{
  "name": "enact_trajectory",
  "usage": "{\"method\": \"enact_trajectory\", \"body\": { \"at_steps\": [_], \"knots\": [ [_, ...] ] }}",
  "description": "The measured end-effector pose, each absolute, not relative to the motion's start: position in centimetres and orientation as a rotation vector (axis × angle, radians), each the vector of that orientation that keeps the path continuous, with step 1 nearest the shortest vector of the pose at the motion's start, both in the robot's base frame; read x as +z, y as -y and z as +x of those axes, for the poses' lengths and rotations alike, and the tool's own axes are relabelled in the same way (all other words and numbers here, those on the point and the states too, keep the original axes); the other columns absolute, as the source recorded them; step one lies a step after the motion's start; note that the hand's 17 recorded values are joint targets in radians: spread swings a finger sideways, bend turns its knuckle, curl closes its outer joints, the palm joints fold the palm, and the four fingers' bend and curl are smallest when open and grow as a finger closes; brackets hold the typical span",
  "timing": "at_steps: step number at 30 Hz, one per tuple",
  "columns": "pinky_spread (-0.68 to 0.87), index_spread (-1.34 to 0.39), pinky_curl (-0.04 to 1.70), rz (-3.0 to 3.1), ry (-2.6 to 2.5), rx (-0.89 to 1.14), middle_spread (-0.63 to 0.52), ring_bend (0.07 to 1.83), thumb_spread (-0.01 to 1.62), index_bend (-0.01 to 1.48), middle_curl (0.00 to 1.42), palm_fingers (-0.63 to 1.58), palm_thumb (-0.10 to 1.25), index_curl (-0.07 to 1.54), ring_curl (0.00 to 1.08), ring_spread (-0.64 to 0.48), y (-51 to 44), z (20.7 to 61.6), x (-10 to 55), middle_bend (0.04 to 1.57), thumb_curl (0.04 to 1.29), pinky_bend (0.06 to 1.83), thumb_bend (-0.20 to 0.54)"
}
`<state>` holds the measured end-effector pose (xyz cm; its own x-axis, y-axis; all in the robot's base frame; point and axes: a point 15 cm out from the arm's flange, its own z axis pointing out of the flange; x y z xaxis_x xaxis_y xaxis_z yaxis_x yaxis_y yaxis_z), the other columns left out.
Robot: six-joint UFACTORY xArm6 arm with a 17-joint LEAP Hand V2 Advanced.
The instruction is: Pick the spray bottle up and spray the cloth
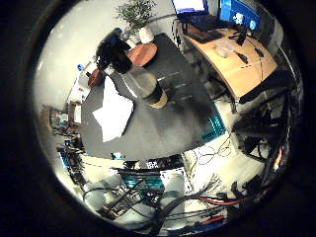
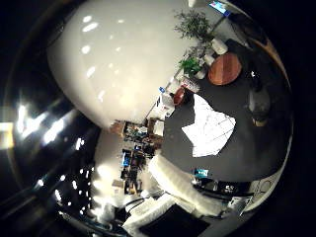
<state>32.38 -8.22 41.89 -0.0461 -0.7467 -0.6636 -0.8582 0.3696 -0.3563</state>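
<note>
The spray bottle (image 1: 146, 87) has a black trigger head and a pale body with a dark band. In the right little finger side palm view it stands on the dark table (image 1: 173, 123), right beside the white cloth (image 1: 113, 111), and looms large. The cloth lies crumpled flat on the table. In the right thumb side palm view the cloth (image 2: 209, 126) shows again, with a grey upright shape (image 2: 259, 102) near it that may be the bottle.
A round wooden board (image 1: 144, 54) and potted plants are on the table, at its far edge. A wooden desk (image 1: 237, 59) with a laptop and screens is beyond the table's side. A teal item (image 1: 214, 126) sits at the table's edge. White arm parts (image 2: 183, 193) reach in.
</note>
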Motion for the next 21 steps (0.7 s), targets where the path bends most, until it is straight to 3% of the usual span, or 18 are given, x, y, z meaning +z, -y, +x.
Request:
{"method": "enact_trajectory", "body": {
  "at_steps": [9,21],
  "knots": [
    [0.28,-0.17,0.31,-1.359,-1.743,0.169,0.20,0.26,1.15,0.17,0.30,-0.01,0.49,0.28,0.26,0.18,11.2,33.0,39.9,0.19,0.27,0.36,-0.018],
    [0.25,-0.11,0.32,-1.272,-1.684,0.170,0.20,0.24,1.17,0.17,0.29,0.02,0.60,0.30,0.26,0.16,14.8,33.1,38.1,0.19,0.30,0.32,-0.015]
  ]
}}
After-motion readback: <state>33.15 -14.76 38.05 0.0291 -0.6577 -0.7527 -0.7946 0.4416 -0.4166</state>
